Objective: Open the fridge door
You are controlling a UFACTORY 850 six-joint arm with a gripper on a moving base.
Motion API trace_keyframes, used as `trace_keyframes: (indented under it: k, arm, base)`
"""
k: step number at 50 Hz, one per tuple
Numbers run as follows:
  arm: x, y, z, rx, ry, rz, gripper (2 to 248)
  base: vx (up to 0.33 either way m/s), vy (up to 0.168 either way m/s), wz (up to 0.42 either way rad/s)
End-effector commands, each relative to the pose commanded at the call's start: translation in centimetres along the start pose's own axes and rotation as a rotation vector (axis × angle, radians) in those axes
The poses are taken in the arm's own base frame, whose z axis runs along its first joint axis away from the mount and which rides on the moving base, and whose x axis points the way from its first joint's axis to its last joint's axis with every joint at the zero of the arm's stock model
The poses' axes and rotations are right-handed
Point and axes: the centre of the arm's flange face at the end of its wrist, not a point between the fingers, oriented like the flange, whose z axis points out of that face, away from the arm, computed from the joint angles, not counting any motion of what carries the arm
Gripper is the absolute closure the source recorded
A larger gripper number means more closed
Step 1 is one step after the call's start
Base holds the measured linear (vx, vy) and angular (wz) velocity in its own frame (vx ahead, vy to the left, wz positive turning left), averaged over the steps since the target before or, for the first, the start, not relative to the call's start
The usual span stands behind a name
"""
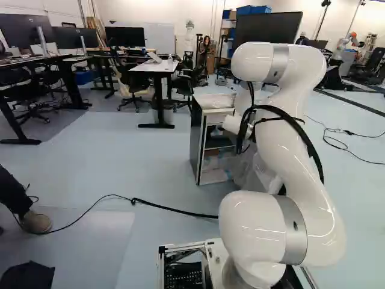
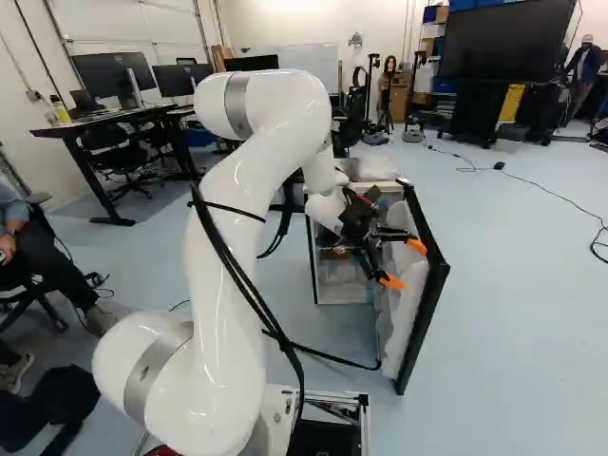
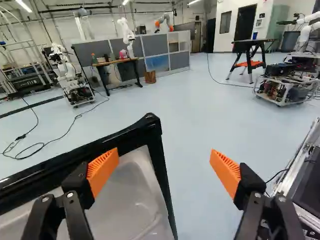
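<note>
As the arm [image 2: 214, 237] arches, claw [image 2: 404, 263] spread near door [image 2: 427, 296]

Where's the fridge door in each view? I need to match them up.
Left base view: right of the middle, beside the cabinet, mostly hidden behind the arm.
Right base view: right of the middle, standing open, the door angled out from the cabinet.
Wrist view: ahead of and below one of the open fingers, its corner reaching between them.
Shared landmark: the door's pale inner lining, only a glimpse in the left base view.
</note>
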Motion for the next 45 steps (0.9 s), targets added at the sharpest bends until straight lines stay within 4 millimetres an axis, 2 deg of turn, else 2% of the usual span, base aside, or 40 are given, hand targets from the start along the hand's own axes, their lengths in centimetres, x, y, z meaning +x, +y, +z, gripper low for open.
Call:
trace_keyframes:
  k: [20,45]
  arm:
    - [0.6,-4.7,2.6,-0.056,-0.014,0.090,3]
    - [1.6,-9.5,7.1,-0.131,-0.018,0.190,3]
  base:
    - [0.000,0.000,0.000]
    - [0.000,0.000,0.000]
